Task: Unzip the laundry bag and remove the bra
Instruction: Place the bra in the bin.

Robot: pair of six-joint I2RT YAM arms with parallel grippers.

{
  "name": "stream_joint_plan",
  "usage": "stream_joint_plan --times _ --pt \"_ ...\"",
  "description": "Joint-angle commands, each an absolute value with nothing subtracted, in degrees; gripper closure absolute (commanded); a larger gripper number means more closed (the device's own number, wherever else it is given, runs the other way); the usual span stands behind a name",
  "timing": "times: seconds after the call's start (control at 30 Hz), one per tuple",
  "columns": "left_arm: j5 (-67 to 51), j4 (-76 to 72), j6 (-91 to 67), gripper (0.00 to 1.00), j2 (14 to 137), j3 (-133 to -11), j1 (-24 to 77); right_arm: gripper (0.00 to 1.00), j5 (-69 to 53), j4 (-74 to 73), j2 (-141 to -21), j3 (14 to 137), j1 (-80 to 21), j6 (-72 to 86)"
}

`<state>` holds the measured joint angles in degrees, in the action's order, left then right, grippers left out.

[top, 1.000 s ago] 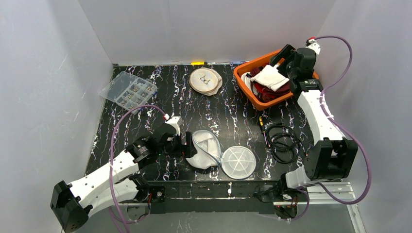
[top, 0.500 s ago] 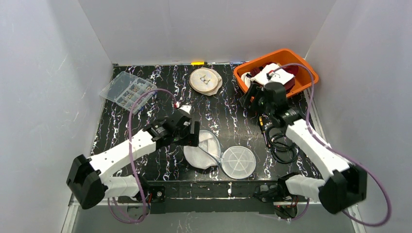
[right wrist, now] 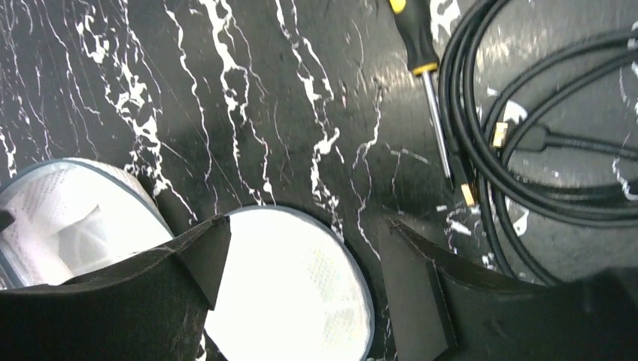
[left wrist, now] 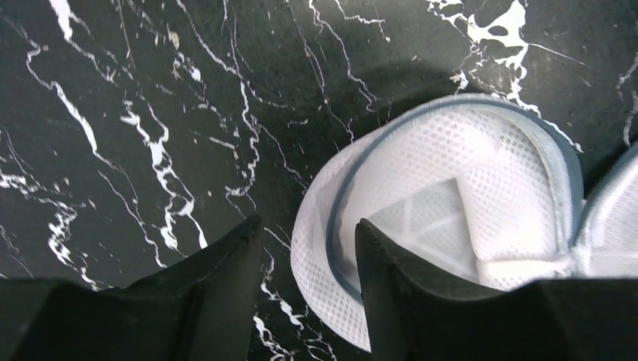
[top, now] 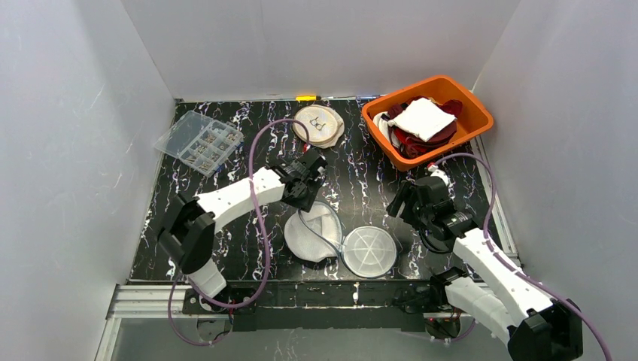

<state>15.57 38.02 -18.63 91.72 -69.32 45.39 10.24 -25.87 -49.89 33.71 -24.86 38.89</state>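
The white mesh laundry bag point(top: 312, 235) lies unzipped near the front of the table, and its round lid point(top: 369, 252) is flapped out flat to the right. My left gripper point(top: 308, 194) hovers at the bag's far edge. In the left wrist view this gripper point(left wrist: 308, 222) is partly open and straddles the bag's grey-piped rim point(left wrist: 331, 248) without pinching it. My right gripper point(top: 399, 203) is open and empty just right of the lid; its wrist view shows the gripper point(right wrist: 305, 223) over the lid point(right wrist: 293, 293). A folded white cloth point(top: 421, 119) rests on dark red clothes in the orange bin point(top: 474, 105).
A second round mesh pouch point(top: 318, 124) sits at the back centre. A clear compartment box point(top: 199, 141) lies at the back left. A yellow-handled screwdriver point(right wrist: 417, 37) and a coiled black cable point(right wrist: 527, 150) lie right of the lid, beneath my right arm.
My right arm left the orange bin and came down beside the lid. My left arm moved forward to the bag's far rim, with its jaws narrowing.
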Motion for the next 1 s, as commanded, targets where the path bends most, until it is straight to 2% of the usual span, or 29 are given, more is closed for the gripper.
stream_joint_plan --times 0.0,0.1,0.17,0.43,0.77,0.97 --pt "15.3 41.9 -15.0 0.57 95.7 -74.4 44.8 0.20 8.0 -27.6 -46.1 32.1 -25.0 42.9" --pt "14.9 41.9 -15.0 0.58 97.2 -75.1 44.7 0.20 9.3 -29.6 -44.7 31.3 -25.0 43.8" --pt "14.9 42.0 -15.0 0.62 98.2 -75.5 44.7 0.19 9.7 -30.4 -44.5 30.4 -25.0 44.9" --pt "12.8 40.2 -16.7 0.99 96.8 -73.0 44.6 0.21 5.5 -27.8 -46.2 25.1 -25.0 48.4" --pt "11.2 38.3 -18.8 1.00 93.3 -70.3 44.6 0.41 0.9 -25.8 -47.8 20.9 -25.4 49.0" --pt "11.4 36.4 -21.3 1.00 90.6 -68.5 44.6 0.47 -1.0 -27.3 -50.6 19.3 -25.7 47.9"
